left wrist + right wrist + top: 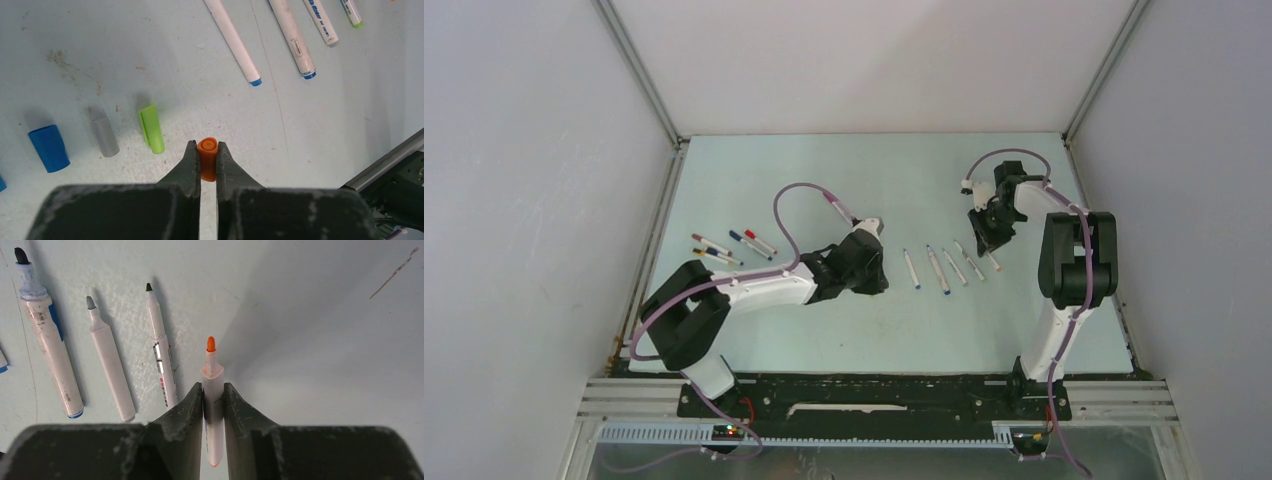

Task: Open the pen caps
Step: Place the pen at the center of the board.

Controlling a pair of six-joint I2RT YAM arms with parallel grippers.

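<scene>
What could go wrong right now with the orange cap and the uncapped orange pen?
The orange cap, pinched only at the tips of the left gripper, may roll into the green cap when released. The orange pen in the right gripper sits close beside a black-tipped pen; opening jaws may nudge it.

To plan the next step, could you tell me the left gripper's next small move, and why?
Probably open the left gripper to release the orange cap: it is pinched free of any pen, in line beside the green cap.
</scene>
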